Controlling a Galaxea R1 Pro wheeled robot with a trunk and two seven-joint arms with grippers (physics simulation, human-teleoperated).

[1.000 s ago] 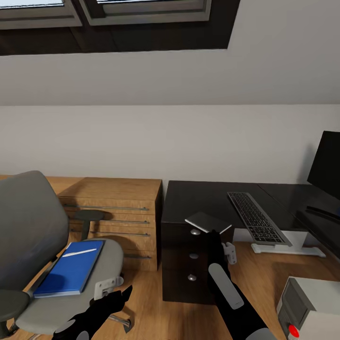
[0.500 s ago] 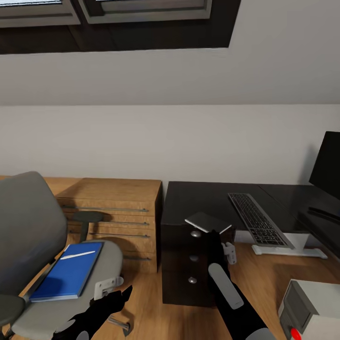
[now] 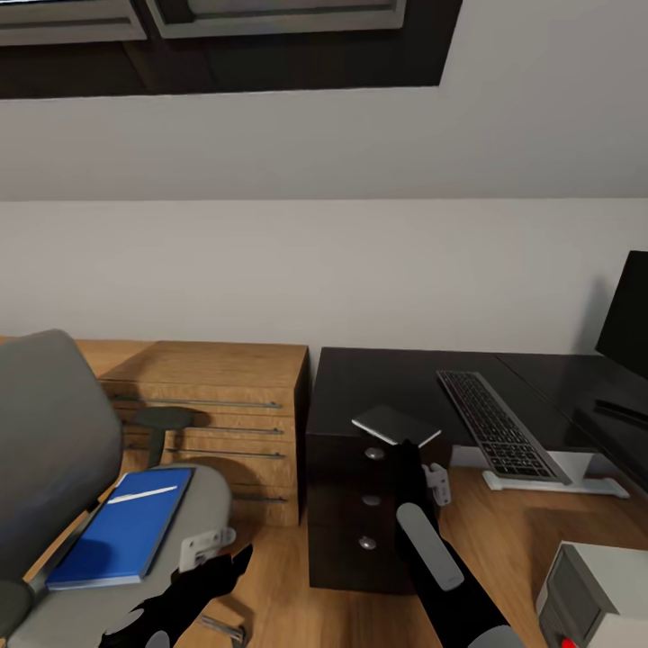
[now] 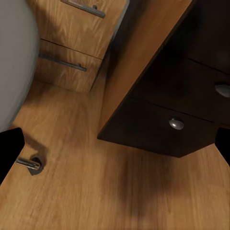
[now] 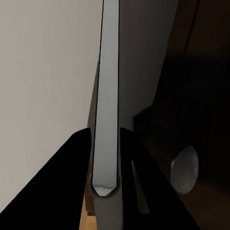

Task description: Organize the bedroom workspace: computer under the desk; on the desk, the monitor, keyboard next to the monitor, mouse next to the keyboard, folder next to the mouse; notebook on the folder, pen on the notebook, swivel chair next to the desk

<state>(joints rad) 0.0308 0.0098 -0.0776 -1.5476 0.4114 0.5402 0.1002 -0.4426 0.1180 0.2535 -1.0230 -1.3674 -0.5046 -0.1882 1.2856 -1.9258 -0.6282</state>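
My right gripper (image 3: 407, 447) is shut on the thin grey notebook (image 3: 396, 423), held over the near corner of the black desk (image 3: 378, 378). The right wrist view shows the notebook (image 5: 106, 96) edge-on between the fingers (image 5: 72, 182). The blue folder (image 3: 126, 531) lies on the seat of the grey swivel chair (image 3: 49, 432), with a thin white pen (image 3: 144, 494) on it. My left gripper (image 3: 241, 553) hangs open beside the seat. The keyboard (image 3: 499, 423) and monitor (image 3: 625, 315) are on the desk. The computer (image 3: 594, 594) stands on the floor at lower right. The mouse is out of view.
A low light-wood cabinet (image 3: 225, 405) stands between chair and desk. The desk's dark drawer unit (image 3: 360, 504) with round knobs (image 4: 176, 123) is right ahead. A chair castor (image 4: 31, 164) rests on the plank floor (image 4: 120, 191). A sloped ceiling with a skylight (image 3: 225, 45) is above.
The whole picture has shifted a little, so the camera has moved: chair and folder sit lower and further left, the computer lower right. Both arms hold their pose, notebook still gripped.
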